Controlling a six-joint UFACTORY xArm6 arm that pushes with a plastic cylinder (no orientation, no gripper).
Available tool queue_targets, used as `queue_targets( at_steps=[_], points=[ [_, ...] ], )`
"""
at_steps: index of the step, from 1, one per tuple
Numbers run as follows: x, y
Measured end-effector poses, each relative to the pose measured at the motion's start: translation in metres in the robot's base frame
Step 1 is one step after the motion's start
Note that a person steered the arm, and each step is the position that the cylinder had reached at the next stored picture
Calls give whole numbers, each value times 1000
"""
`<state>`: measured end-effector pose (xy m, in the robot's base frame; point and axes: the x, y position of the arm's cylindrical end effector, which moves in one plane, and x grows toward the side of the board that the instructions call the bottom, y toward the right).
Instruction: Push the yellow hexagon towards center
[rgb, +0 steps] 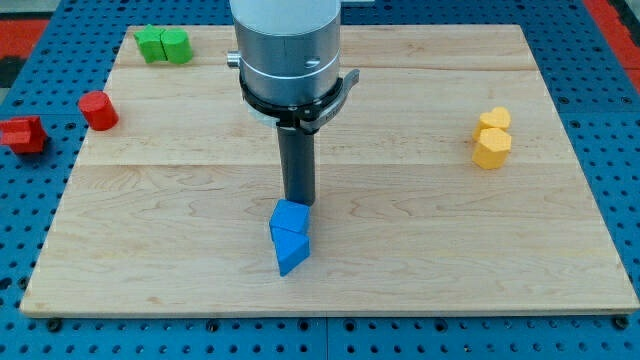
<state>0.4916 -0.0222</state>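
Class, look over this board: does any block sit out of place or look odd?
Yes. One red block lies off the wooden board, on the blue pegboard at the view's left; the red cylinder sits at the board's edge. My tip touches the blue blocks, far from the yellow hexagon.

yellow blocks (492, 138), blue blocks (289, 235), green blocks (164, 45), red blocks (98, 110), pale striped wooden board (420, 230)

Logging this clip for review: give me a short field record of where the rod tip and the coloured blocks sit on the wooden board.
tip: my tip touches the upper blue block, just above it
blue pair: second blue block below it, touching
yellow blocks: two, touching, at the view's right, far from the tip
green blocks: two, top left
red blocks: one on the wooden board, one off its left edge
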Motion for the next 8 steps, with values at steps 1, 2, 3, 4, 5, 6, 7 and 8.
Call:
queue_targets(
  at_steps=[1,2,3,4,5,6,7,8],
  points=[
    [-24,39],
    [-15,66],
    [-19,76],
    [-20,76],
    [-21,84],
    [-20,104],
    [-20,109],
    [-21,110]
  ],
)
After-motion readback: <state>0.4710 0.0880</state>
